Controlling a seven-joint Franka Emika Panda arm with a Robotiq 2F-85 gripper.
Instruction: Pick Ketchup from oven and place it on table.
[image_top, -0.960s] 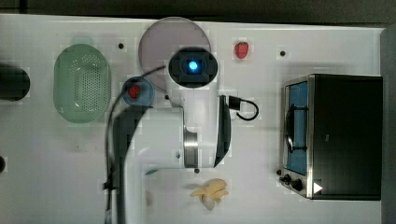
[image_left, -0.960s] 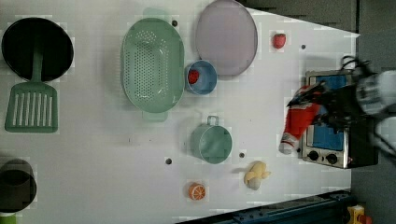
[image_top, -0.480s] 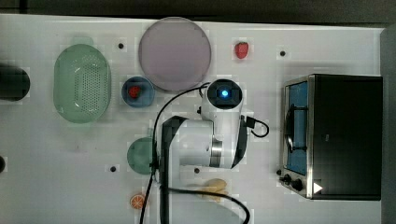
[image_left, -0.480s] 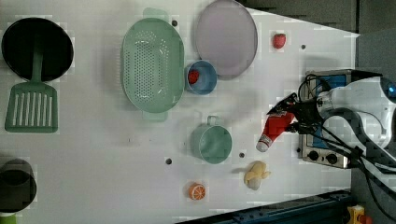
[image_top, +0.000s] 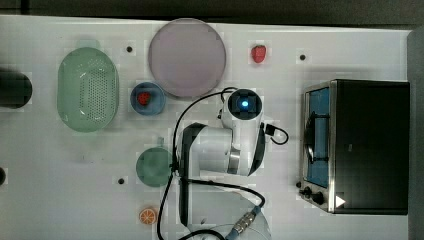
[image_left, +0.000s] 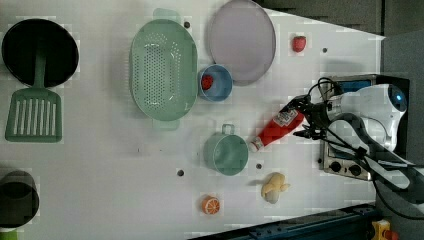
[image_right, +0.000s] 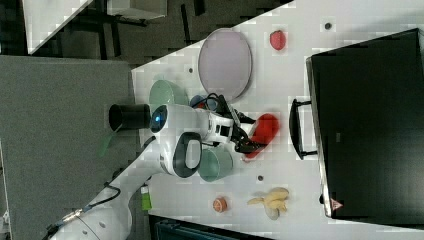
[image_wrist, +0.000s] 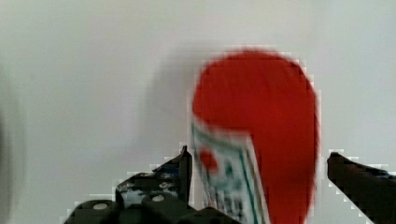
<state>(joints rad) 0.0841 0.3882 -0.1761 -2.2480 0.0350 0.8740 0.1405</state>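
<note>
Red ketchup (image_left: 275, 128), label showing, lies on its side between the spread-apart pincer (image_wrist: 259, 163) fingers.

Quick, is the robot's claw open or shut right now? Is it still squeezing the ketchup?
Gripper: open, its fingers spread to either side of the ketchup, with a gap showing on one side, so not squeezing it.

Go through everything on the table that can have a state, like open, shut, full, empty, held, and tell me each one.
gripper: open, fingers either side of the ketchup
ketchup: out of the oven, capped, lying on its side
oven: door looks shut
blue bowl: holds one strawberry
green cup: upright, empty
colander: empty
plate: empty
</note>
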